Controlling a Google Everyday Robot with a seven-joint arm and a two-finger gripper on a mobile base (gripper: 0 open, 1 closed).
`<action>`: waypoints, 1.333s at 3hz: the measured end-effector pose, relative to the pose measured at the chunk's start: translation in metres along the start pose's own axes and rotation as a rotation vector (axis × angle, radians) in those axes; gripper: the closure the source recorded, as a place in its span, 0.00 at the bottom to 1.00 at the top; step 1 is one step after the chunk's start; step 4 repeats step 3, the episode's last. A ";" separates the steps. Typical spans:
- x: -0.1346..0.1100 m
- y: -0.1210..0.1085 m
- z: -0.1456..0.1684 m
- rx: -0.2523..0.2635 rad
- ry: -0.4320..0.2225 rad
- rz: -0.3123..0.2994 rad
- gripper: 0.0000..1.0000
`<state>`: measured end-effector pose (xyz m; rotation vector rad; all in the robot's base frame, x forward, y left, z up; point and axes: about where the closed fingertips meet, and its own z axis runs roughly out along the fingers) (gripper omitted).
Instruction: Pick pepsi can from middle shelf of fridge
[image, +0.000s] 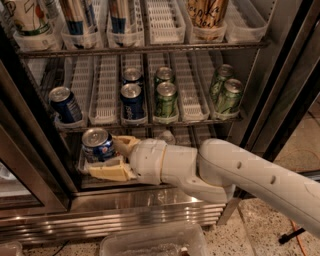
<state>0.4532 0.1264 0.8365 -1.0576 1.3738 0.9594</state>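
gripper (106, 158) clasps pepsi can (97, 145) — below middle shelf (186, 95).

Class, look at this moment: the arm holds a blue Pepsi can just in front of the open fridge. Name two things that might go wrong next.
1. The claw, low in front of the fridge and below the middle shelf, seems to grip the pepsi can only near its fingertips, so the can might slip and drop.
2. The can sits close to the left door frame; a sideways swing might knock it loose.
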 end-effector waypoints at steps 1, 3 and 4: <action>0.010 0.033 -0.014 0.045 -0.018 0.008 1.00; 0.004 0.071 -0.036 0.158 -0.061 -0.030 1.00; 0.004 0.071 -0.036 0.158 -0.061 -0.030 1.00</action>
